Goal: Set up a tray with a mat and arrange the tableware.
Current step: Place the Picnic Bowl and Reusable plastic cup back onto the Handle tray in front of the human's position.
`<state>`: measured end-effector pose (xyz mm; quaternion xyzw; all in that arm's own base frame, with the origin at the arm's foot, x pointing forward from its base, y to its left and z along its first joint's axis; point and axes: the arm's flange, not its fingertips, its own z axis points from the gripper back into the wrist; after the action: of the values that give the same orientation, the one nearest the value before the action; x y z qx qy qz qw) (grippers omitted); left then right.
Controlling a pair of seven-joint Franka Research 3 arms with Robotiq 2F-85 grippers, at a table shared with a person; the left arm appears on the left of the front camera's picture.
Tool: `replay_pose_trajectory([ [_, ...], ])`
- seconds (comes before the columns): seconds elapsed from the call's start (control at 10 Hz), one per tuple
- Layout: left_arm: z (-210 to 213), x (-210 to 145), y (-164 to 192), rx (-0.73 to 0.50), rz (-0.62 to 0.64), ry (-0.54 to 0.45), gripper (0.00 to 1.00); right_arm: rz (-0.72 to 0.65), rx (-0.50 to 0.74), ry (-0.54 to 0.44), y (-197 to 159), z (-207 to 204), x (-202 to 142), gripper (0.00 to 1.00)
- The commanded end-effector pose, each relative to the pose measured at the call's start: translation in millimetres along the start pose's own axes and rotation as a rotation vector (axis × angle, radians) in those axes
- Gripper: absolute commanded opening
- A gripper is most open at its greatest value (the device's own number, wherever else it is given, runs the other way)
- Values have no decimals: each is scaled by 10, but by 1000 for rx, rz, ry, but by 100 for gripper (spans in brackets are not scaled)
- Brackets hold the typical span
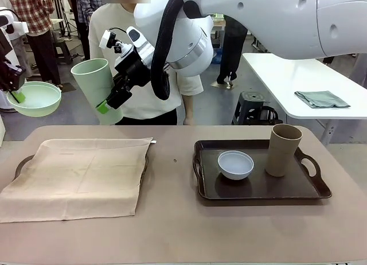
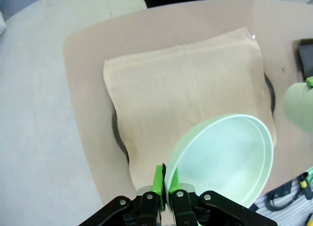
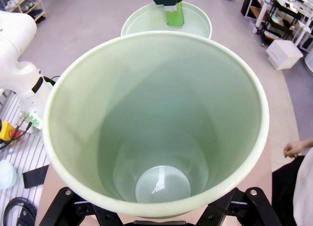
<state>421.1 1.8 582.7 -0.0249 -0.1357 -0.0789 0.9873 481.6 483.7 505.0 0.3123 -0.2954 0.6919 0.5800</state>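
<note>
My left gripper (image 1: 17,96) is shut on the rim of a pale green bowl (image 1: 33,98), held in the air over the table's left end. In the left wrist view its green pads (image 2: 157,179) pinch the bowl's (image 2: 225,157) rim above the beige mat (image 2: 186,94). The right arm reaches across from the right. My right gripper (image 1: 109,101) is shut on a tall pale green cup (image 1: 94,84), tilted above the mat (image 1: 74,173), which covers a tray (image 1: 20,164). A second dark tray (image 1: 258,190) holds a white bowl (image 1: 235,164) and a tan cup (image 1: 282,149).
A person in a white shirt (image 1: 143,104) stands at the far side, a hand (image 3: 293,148) near the table edge. Behind to the right are a white table with a folded grey cloth (image 1: 321,98) and a black stool (image 1: 252,107). Bare tabletop (image 1: 172,219) lies between the trays.
</note>
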Motion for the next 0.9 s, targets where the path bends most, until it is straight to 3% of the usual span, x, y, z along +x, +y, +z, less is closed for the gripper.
replay_pose_trajectory([
  [0.0,1,2,14,2,-10,-11,0,2,3,-7,10,24,10,0],
  [0.8,1,2,14,2,-10,-11,0,2,3,-7,10,24,10,0],
])
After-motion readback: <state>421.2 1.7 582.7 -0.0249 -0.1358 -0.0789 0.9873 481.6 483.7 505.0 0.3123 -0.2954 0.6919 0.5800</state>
